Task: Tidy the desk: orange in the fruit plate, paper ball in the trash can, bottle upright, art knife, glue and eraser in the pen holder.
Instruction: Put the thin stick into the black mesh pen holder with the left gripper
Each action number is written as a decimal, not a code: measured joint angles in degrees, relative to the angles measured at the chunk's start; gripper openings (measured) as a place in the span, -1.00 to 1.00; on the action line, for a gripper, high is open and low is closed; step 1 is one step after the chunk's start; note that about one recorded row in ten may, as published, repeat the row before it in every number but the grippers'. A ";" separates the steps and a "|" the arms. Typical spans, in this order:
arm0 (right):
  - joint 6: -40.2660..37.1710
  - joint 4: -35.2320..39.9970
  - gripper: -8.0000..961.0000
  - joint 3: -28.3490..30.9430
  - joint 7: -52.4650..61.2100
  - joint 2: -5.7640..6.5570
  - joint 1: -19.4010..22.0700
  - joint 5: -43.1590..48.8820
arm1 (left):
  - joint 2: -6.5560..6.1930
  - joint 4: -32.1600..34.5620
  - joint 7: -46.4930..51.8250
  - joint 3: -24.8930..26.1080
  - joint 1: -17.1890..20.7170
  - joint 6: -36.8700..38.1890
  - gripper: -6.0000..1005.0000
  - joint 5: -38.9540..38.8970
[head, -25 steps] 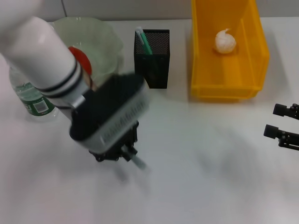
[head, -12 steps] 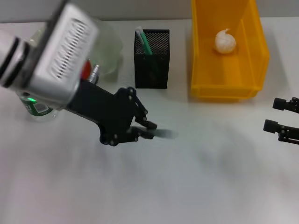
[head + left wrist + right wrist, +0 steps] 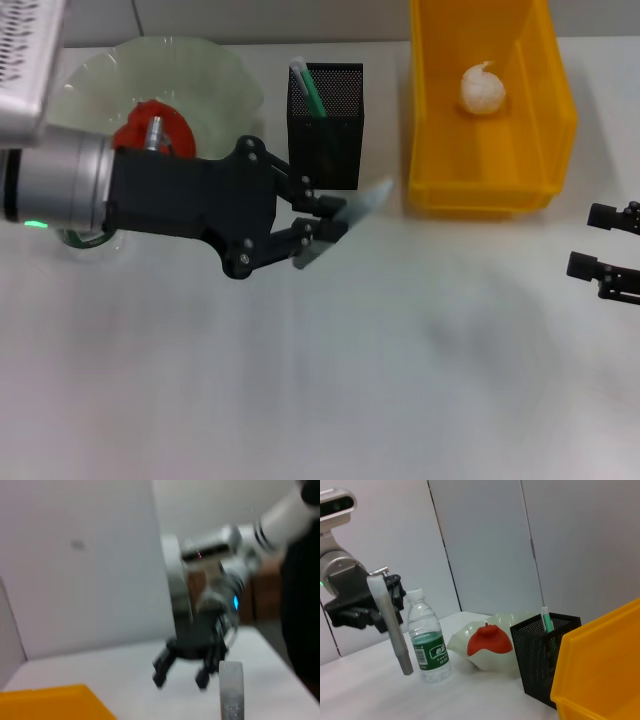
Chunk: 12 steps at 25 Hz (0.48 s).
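The left gripper (image 3: 322, 228) is clamped on a grey art knife (image 3: 345, 222), held above the table (image 3: 400, 380) just near the pen holder (image 3: 328, 122). The orange (image 3: 140, 128) lies in the fruit plate (image 3: 215, 80), the paper ball (image 3: 482, 88) in the trash can (image 3: 490, 180), and the bottle (image 3: 429, 642) stands upright at the left. The right gripper (image 3: 600, 242) rests open at the right edge.
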State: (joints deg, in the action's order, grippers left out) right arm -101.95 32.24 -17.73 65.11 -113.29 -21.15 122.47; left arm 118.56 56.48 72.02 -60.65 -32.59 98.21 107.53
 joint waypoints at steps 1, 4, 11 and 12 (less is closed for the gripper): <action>-0.23 0.19 0.66 0.06 -0.01 0.00 0.00 -0.02 | -0.19 -5.02 0.00 1.40 1.35 0.62 -0.74 -5.26; -0.70 0.85 0.66 0.15 -0.02 0.00 -0.02 -0.04 | -0.23 -9.47 -0.20 2.34 2.28 1.38 -0.75 -8.47; -1.48 2.24 0.66 -0.14 -0.04 0.00 -0.15 0.29 | -0.14 -20.41 -3.32 2.56 3.61 2.59 -0.75 -16.42; -1.70 2.63 0.66 -0.17 -0.06 0.00 -0.25 0.31 | -0.05 -23.07 -4.86 2.58 3.82 2.82 -0.75 -18.13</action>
State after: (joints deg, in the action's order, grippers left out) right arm -103.65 34.87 -17.89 65.04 -113.29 -21.40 122.78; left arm 118.50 33.41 67.15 -58.07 -28.77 101.02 89.40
